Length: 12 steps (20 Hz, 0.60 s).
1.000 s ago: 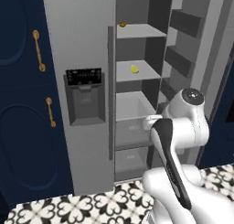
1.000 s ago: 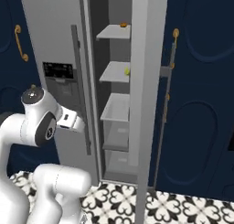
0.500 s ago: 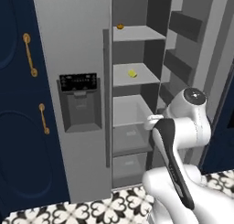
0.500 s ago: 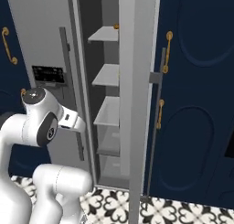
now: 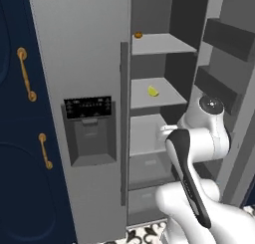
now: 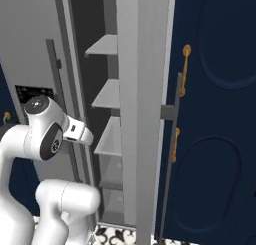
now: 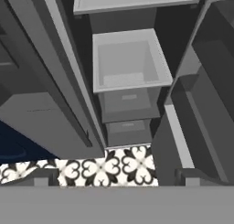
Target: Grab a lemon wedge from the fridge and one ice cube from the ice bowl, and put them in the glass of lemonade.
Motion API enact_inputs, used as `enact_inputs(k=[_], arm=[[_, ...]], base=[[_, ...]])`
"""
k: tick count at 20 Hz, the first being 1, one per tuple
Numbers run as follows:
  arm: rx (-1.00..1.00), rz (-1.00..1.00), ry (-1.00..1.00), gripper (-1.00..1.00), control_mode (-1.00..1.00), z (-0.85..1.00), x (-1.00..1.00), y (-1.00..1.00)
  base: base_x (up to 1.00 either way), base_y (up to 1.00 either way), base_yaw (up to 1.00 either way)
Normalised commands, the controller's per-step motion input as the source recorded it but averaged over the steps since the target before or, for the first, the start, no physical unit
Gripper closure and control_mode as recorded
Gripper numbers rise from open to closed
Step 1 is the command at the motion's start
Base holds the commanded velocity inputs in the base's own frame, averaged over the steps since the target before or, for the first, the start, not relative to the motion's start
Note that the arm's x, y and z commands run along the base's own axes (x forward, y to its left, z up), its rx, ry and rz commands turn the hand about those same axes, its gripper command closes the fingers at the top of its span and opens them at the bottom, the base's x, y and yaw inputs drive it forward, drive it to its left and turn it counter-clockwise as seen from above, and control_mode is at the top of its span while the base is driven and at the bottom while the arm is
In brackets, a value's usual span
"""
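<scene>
Step in hand: fetching the lemon wedge [image 5: 153, 91]. The fridge [image 5: 89, 54] stands with its right door open. Fingers spread wide and empty, aimed down at the lower drawers. Wedge lies on the middle shelf [image 5: 154, 94], above and ahead of the fingers. Next: raise the hand and reach in, then close on it.
</scene>
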Motion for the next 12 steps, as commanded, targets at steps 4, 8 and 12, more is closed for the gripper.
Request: enact_inputs(k=[4,8,12], arm=[[0.0,0.0,0.0,-1.0,1.0,0.0,0.0,0.0],[0.0,0.0,0.0,-1.0,1.0,0.0,0.0,0.0],[0.0,0.0,0.0,-1.0,1.0,0.0,0.0,0.0]], base=[[0.47,-0.03,0.0],[0.39,-0.03,0.0],[0.29,-0.05,0.0]])
